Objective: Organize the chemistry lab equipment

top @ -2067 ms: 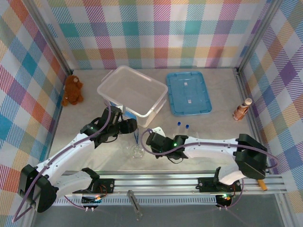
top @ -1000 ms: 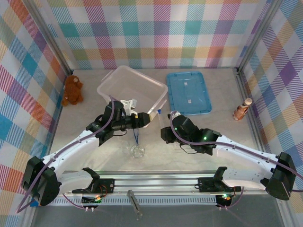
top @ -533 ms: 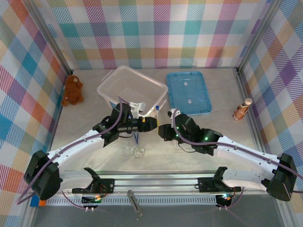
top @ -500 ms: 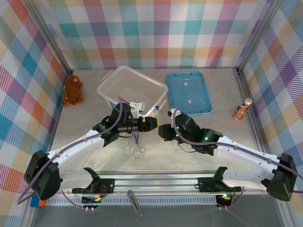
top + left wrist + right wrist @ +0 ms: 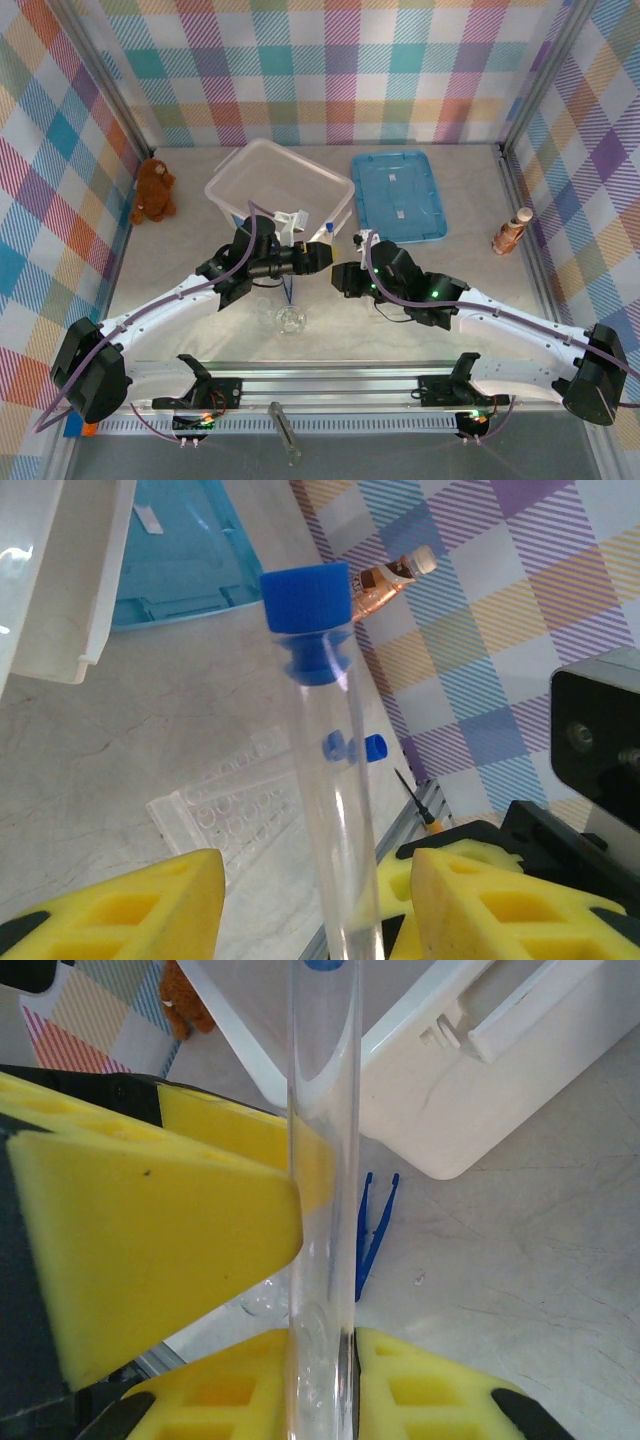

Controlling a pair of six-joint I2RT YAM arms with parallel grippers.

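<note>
right gripper (image 5: 320, 1370) clenched on blue-capped test tube (image 5: 342, 780) beside white bin (image 5: 480, 1080); left gripper (image 5: 318, 890) jaws spread either side of same tube, not touching; blue tweezers (image 5: 372, 1225) lie on table (image 5: 450, 270).

With the table's middle as the dial, both arms block it: the left gripper (image 5: 322, 258) and right gripper (image 5: 339, 278) meet tip to tip with a test tube (image 5: 322, 720) between them. The clear bin (image 5: 270, 190) is close behind at 11 o'clock, and tweezers (image 5: 288, 290) and round glassware (image 5: 291, 320) are at 7. Bare table (image 5: 470, 250) lies open at 3 o'clock between the blue lid (image 5: 398, 195) and the brown bottle (image 5: 512, 232), and at 9 below the teddy bear (image 5: 153, 190).
</note>
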